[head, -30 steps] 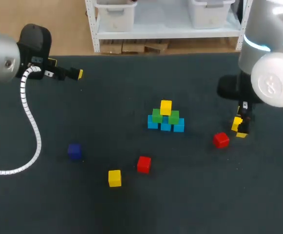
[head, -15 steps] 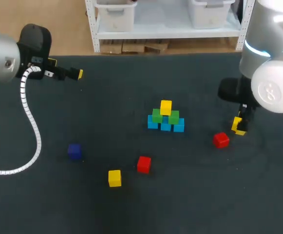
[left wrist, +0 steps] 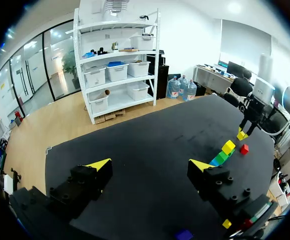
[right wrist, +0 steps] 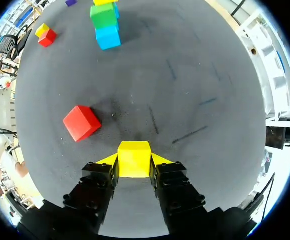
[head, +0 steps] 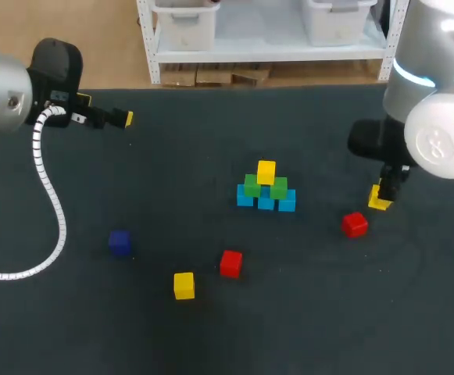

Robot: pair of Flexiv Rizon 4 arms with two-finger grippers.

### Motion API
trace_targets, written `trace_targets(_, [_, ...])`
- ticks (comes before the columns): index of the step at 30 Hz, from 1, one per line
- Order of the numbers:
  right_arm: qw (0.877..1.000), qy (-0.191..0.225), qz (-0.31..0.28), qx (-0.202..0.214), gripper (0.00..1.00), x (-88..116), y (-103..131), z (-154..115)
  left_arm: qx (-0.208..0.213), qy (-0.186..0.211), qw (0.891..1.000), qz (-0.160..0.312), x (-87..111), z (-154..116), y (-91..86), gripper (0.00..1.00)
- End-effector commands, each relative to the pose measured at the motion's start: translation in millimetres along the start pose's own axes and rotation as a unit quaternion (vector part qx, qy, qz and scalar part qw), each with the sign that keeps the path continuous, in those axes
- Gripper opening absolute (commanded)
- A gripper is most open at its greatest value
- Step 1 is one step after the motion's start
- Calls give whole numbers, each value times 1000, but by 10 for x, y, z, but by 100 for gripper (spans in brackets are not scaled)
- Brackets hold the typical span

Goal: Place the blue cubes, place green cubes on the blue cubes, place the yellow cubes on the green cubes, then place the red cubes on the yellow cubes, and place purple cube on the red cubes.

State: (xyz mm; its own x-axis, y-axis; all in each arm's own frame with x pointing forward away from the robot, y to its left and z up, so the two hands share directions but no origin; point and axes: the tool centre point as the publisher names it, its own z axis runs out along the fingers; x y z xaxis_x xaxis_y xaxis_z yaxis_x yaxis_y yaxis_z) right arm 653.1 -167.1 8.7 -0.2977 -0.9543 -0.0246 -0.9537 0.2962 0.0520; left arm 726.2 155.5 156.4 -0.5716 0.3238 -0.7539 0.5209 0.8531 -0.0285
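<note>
Head view: the right pincer (head: 380, 201) hangs low at middle right, and the cube stack (head: 266, 190) sits at centre. Left wrist: the left pincer (left wrist: 149, 167) is spread, empty. Right wrist: the right pincer pinches a yellow cube (right wrist: 134, 159). It should lift clear, then lower squarely onto green.

Head view: right end effector (head: 384, 197) mostly hidden under its own arm, so only a corner of the held yellow cube (head: 379, 205) shows. Right wrist view: stack's top yellow cube (right wrist: 105, 2) cut by rim. Left wrist view: purple cube (left wrist: 183, 234) cut by rim, loose yellow cube (left wrist: 226, 223) partly behind a finger, stack (left wrist: 223, 152) too small to count cubes.
</note>
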Motion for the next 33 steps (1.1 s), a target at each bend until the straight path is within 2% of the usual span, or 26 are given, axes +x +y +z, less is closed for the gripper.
trace_targets(1, [1000, -10, -17, 9, 0, 13, 71, -245, 6, -2, 1000, 1, 9, -3, 26, 100])
trace_targets(5, [999, -18, -42, 11, 0, -135, 116, -459, 6, -2, 1000, 1, 9, -3, 26, 100])
trace_targets(17, [989, -24, -141, 43, 0, -801, 419, -770, 6, -2, 1000, 1, 9, -3, 26, 100])
trace_targets(24, [985, -32, -162, 49, 0, -1106, 410, -782, 6, -2, 1000, 1, 9, -3, 26, 100])
trace_targets(33, [981, -35, -187, 41, 0, -1361, 462, -744, 6, -2, 1000, 1, 9, -3, 26, 100])
